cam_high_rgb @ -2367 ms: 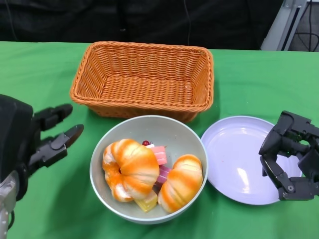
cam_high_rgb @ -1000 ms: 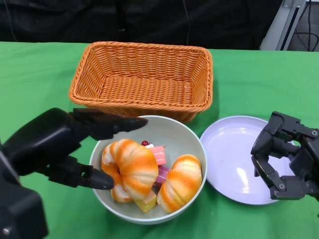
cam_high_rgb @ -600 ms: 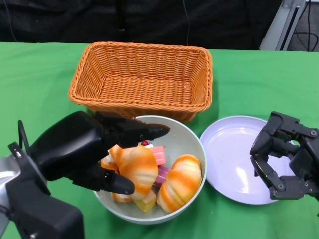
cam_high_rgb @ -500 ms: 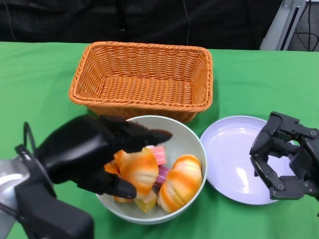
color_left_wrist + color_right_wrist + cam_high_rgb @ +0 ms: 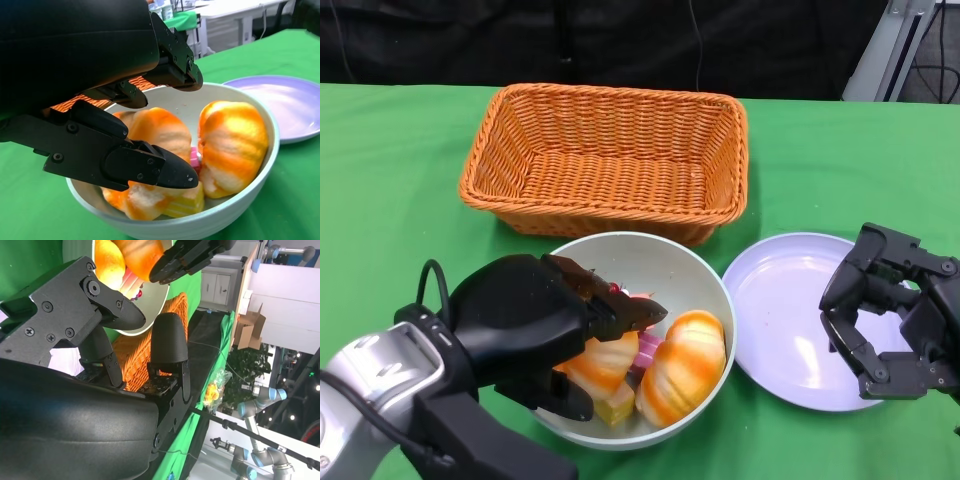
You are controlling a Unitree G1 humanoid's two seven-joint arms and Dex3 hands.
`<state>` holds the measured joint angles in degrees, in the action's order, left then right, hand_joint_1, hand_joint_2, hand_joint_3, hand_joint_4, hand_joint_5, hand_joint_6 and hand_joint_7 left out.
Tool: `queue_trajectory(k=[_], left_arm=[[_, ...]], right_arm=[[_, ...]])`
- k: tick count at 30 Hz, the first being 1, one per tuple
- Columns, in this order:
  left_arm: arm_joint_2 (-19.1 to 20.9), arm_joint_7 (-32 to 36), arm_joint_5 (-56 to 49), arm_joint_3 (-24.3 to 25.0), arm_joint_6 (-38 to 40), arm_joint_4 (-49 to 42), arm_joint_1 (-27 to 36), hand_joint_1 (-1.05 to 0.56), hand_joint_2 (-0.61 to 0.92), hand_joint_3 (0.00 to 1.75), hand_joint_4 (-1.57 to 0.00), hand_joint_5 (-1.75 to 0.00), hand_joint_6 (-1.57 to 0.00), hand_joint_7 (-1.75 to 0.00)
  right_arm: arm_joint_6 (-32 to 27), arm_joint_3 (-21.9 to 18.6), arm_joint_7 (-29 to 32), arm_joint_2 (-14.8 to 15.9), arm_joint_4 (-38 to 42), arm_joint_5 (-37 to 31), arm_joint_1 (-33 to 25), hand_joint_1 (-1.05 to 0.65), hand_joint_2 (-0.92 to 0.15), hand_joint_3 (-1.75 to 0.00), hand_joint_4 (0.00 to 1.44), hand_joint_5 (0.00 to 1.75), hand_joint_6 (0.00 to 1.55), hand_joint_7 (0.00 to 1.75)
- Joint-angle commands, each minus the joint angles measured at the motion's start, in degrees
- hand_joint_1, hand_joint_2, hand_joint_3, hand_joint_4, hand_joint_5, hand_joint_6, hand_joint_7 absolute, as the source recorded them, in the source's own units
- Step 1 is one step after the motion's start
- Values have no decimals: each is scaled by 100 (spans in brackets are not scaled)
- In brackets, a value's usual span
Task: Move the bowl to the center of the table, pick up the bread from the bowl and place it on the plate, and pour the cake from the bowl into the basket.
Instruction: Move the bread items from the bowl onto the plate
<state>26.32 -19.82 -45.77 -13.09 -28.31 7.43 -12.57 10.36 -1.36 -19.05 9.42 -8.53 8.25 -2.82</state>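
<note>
A grey bowl (image 5: 715, 290) sits mid-table and holds two orange breads and small cake pieces. My left hand (image 5: 535, 325) is just above the bowl, over the left bread (image 5: 600, 365). In the left wrist view its fingers (image 5: 172, 65) arch above that bread (image 5: 160, 132) and the thumb (image 5: 150, 167) lies across its front; no firm squeeze shows. The right bread (image 5: 685, 365) lies free beside pink cake (image 5: 647, 348) and yellow cake (image 5: 617, 408). My right hand (image 5: 890, 310) hovers over the right side of the lilac plate (image 5: 790, 300), fingers closed and holding nothing.
An orange wicker basket (image 5: 605, 160) stands just behind the bowl, nearly touching its rim. The plate lies right beside the bowl. Green cloth covers the table (image 5: 400, 180). The right wrist view shows the bowl (image 5: 80, 250) and basket (image 5: 145, 360) past my right hand (image 5: 90, 340).
My left hand has come in from the bowl's left side and moved over the left bread so its fingers and thumb straddle it. The right hand has barely moved.
</note>
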Motion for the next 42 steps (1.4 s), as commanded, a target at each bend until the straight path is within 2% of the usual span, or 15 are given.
queue_trajectory(k=[1,5,13,21,30,39,42], left_arm=[[42,284,-241,-54,151,106,-92,-77,92,19,-51,-3,-42,0],[25,678,-572,-124,305,86,-88,-77,92,19,-52,-3,-43,-1],[36,1022,-1026,-351,617,-97,-98,-75,92,17,-51,-2,-43,0],[95,1194,-1057,-518,687,-334,-174,-75,92,17,-50,-2,-42,0],[118,1315,-753,-446,646,-407,-177,-74,92,18,-53,-3,-43,0],[53,1748,949,159,-56,-824,-173,-67,92,22,-69,-10,-57,-6],[-196,1470,2606,562,-253,-1207,-137,-49,92,15,-84,-18,-72,-10]], right_arm=[[63,17,62,-1,-27,-53,27,-10,-44,-111,69,172,63,147],[126,13,21,-5,23,6,47,-10,-45,-109,69,173,62,148],[100,14,60,18,23,-46,51,-12,-45,-108,70,171,63,148],[139,10,49,25,41,-39,27,-11,-46,-107,69,171,62,146],[73,8,38,31,21,-2,17,-10,-46,-107,69,171,63,145],[130,-2,-13,22,99,52,47,-9,-45,-109,69,173,63,146],[72,-20,-4,0,103,101,32,-7,-44,-110,68,170,63,143]])
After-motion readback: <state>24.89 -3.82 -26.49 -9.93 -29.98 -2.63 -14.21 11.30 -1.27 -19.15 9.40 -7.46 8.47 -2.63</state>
